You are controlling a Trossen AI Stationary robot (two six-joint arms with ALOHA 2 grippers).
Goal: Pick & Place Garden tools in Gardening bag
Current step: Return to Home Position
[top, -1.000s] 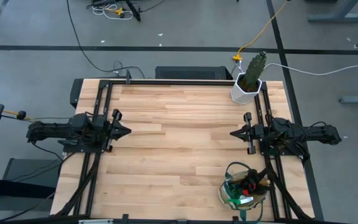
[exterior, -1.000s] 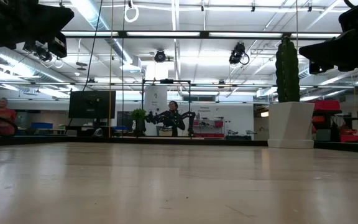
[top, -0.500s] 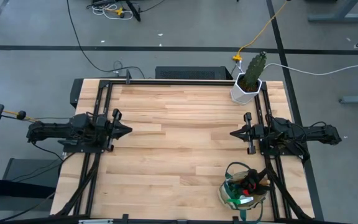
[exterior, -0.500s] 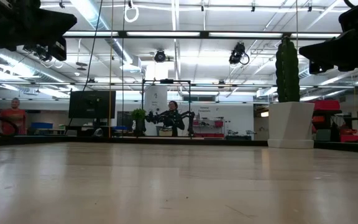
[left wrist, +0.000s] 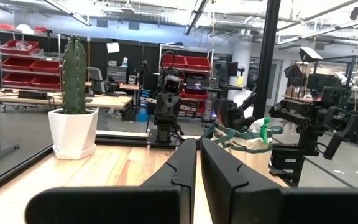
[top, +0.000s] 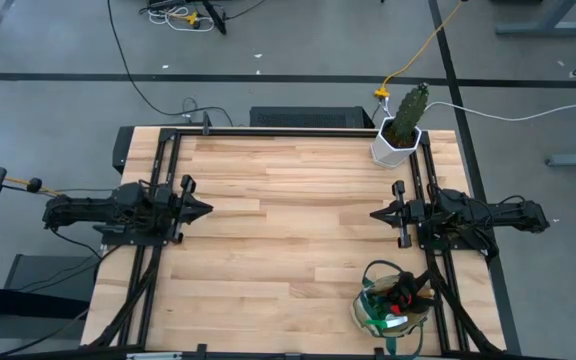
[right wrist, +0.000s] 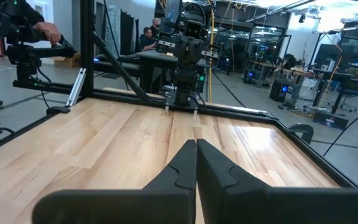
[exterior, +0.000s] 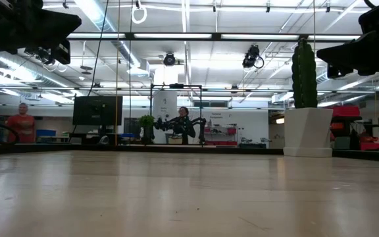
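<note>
Presently both arms reach level over the wooden table (top: 288,250), facing each other from opposite sides. The left gripper (top: 203,210) and right gripper (top: 376,213) each have their jaws pressed together, holding nothing. The gardening bag (top: 393,305) stands at the table's right edge, with red-and-black gloves (top: 401,293) and what may be the green-and-white spray bottle (top: 378,312) inside. Across the right arm from it, a cactus (top: 411,105) sits in its white pot (top: 392,150).
</note>
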